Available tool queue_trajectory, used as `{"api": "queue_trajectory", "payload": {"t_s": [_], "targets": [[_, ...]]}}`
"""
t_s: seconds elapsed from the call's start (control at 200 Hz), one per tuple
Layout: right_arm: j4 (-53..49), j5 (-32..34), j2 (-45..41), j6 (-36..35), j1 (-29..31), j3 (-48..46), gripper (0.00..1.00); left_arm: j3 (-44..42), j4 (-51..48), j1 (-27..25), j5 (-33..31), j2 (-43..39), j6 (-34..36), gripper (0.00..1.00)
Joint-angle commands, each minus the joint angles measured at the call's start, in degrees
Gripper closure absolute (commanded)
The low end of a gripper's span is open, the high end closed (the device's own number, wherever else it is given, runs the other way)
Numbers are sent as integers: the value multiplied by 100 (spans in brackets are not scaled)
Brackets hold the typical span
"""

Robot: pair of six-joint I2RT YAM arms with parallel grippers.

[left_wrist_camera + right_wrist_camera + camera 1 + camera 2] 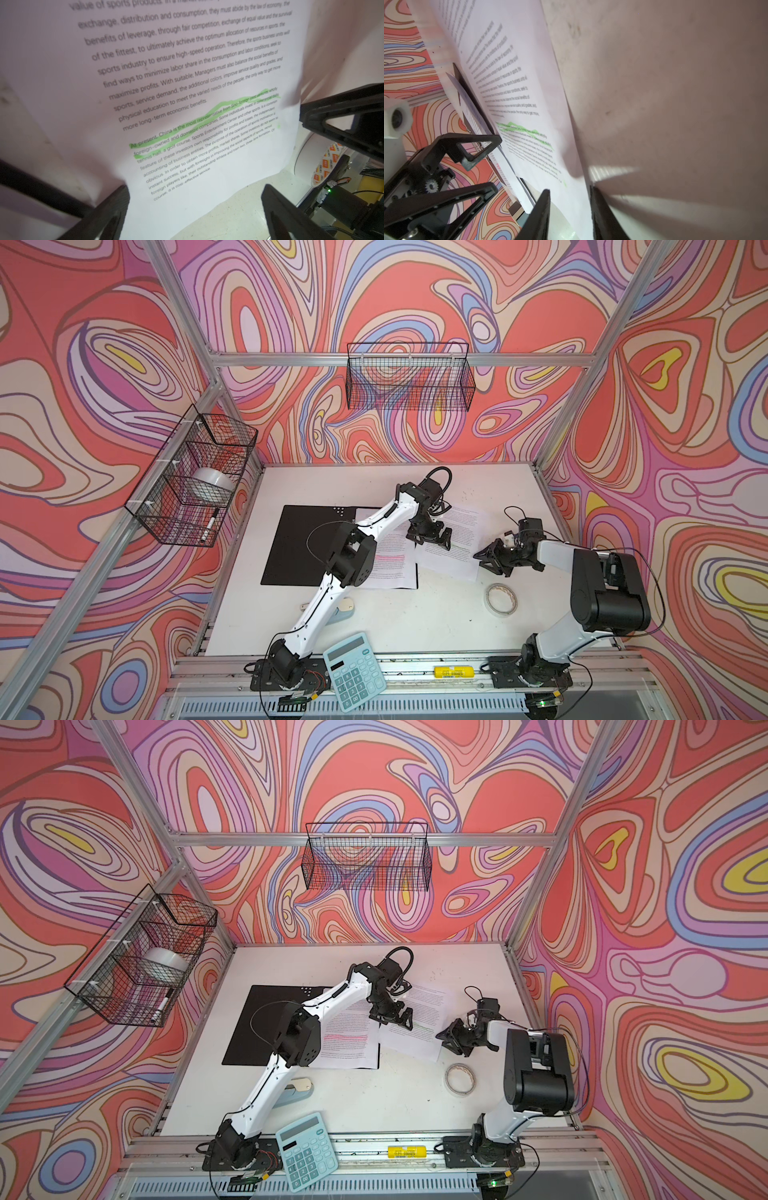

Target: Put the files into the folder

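Clearly the green-highlighted sheet (455,541), askew just off the open folder's (299,547) right edge, is light, floppy and slippery, so pinch a free edge. The left gripper (434,541) hovers wide open above it. The right gripper (490,564), half-closed, straddles its outer edge without gripping.

Robot lab cell, aluminium frame (282,360) (patterned walls (83,364))
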Motion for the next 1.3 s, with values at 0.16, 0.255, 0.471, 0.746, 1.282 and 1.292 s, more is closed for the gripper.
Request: {"api": "queue_trajectory", "payload": {"t_s": [0.16,0.255,0.471,0.746,1.282,1.292], "targets": [[614,-222,-288,251,-39,-371,67,189,-133,-31,108,242,-4,0],[825,-427,-310,315,-38,-423,67,198,-128,-31,171,287,-13,0],[1351,-677,-247,374,-38,-620,68,349,-155,-30,301,340,70,0],[1588,-630,-1,345,-39,-602,79,448,-221,-31,623,325,184,0],[-143,-528,-708,-552,-38,836,100,807,-525,996,852,-1435,617,0],[-185,-539,-719,-569,-38,903,100,777,-517,1038,844,-1488,602,0]]}}
